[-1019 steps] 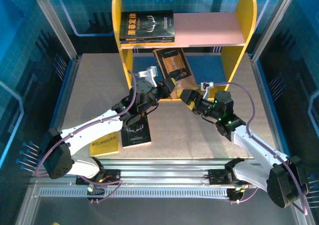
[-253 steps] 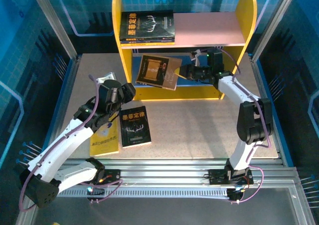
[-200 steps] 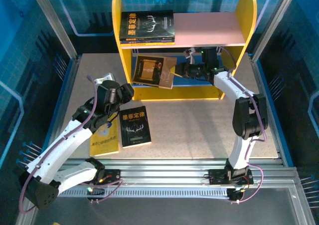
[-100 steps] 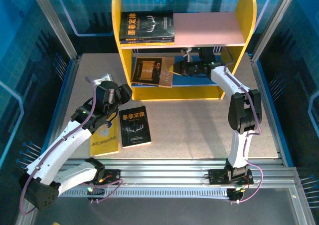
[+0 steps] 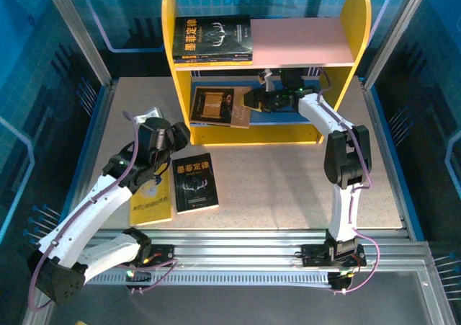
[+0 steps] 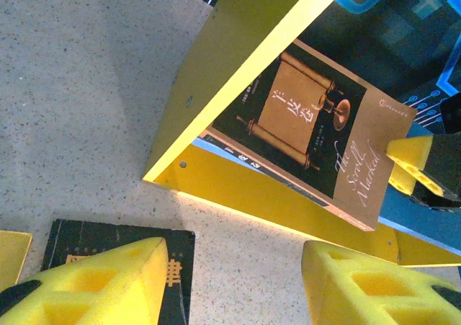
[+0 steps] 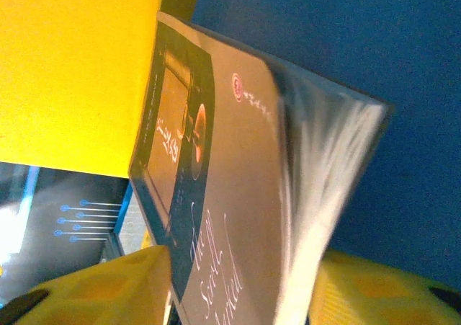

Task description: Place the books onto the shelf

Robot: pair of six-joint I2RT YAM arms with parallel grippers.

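The shelf (image 5: 170,37) stands at the back with a pink upper board (image 5: 302,40) and a blue lower board (image 5: 288,116). A stack of black antler-cover books (image 5: 212,38) lies on the upper board. The brown-black book (image 5: 218,106) (image 6: 310,116) (image 7: 230,195) rests tilted on the lower tier against the left side panel (image 6: 230,73). My right gripper (image 5: 253,99) (image 7: 241,267) is at its right edge, jaws open on either side of it. My left gripper (image 5: 181,135) (image 6: 234,267) hovers open and empty over the table. Below it lie a black book (image 5: 196,182) (image 6: 86,238) and a yellow book (image 5: 153,202).
The right arm stretches far forward under the pink board. Metal frame posts (image 5: 79,29) and blue walls enclose the table. Bare tabletop (image 5: 288,188) lies between the shelf and the arm bases.
The right arm has carried the brown-black book leftward and deeper onto the lower tier, and its jaws are now opening. The left arm has swung back from the shelf.
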